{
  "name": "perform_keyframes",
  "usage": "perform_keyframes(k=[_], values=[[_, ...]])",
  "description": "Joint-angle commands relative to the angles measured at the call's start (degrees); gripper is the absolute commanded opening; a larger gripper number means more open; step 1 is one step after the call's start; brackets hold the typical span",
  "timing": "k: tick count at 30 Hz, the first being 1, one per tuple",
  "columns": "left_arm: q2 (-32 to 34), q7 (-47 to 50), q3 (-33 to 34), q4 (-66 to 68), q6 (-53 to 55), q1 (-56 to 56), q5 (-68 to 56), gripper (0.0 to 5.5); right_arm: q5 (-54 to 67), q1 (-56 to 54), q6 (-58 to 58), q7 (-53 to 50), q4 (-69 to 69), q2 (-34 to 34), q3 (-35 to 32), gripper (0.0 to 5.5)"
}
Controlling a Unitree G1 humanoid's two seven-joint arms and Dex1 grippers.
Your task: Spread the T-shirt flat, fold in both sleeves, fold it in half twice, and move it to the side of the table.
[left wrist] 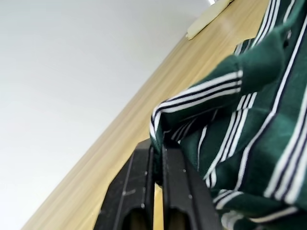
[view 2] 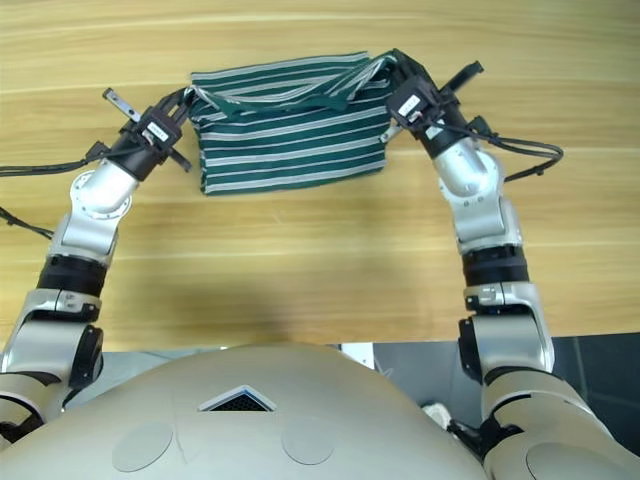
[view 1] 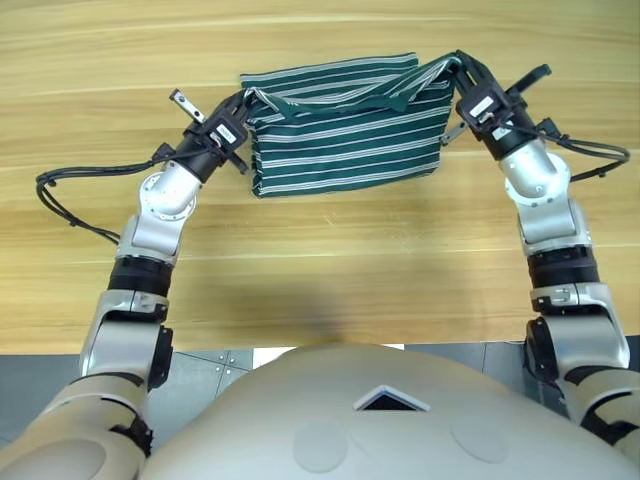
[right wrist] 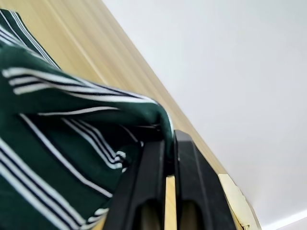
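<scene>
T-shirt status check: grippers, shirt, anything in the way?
Left gripper shut on T-shirt, left corner; right gripper shut on right corner. Shirt folded to a striped rectangle, held edge raised off the wooden table. Nothing in the way.

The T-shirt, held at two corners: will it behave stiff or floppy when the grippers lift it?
Probably floppy: the T-shirt sags and wrinkles between the left gripper and right gripper. It looks light, since two small pinches hold its edge up. Slipping seems unlikely, as both grippers are shut on the cloth.
</scene>
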Motion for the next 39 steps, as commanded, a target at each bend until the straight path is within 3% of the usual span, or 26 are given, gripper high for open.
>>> perform_keyframes(k=[1, 8, 11, 22, 27, 32, 39], values=[[-1.0, 2.9, -0.7, 9.7, -1.6, -6.6, 2.1, 0.03, -1.7, -6.1, -1.5, -2.6, 9.6, 1.9, 1.8, 0.03], [-2.3, 7.2, -1.9, 23.6, -3.3, -13.4, 4.5, 0.03, -4.0, -15.5, -3.5, -7.6, 26.4, 5.3, 4.4, 0.03], [-3.9, 7.2, -2.9, 29.6, -3.7, -15.9, 4.9, 0.75, -4.6, -18.1, -3.4, -9.4, 31.2, 6.4, 5.1, 0.76], [-4.3, 16.7, -3.0, 40.5, -1.1, -25.8, 6.7, 2.35, -7.0, -22.4, -3.8, -15.4, 37.0, 9.0, 8.1, 2.56], [-1.0, 22.9, -0.6, 40.9, -1.3, -22.9, 5.5, 2.43, -16.7, -15.0, -5.2, -14.8, 22.8, 13.3, 19.4, 2.80], [1.6, 24.9, 6.8, 33.5, -10.2, -11.3, -2.1, 2.43, -27.4, -14.1, -0.3, -13.9, 29.8, 21.5, 32.3, 2.80], [1.6, 20.6, 7.5, 24.7, -11.7, -5.0, -3.9, 2.43, -28.1, -13.4, -6.6, -6.4, 32.4, 17.3, 38.0, 2.80]])
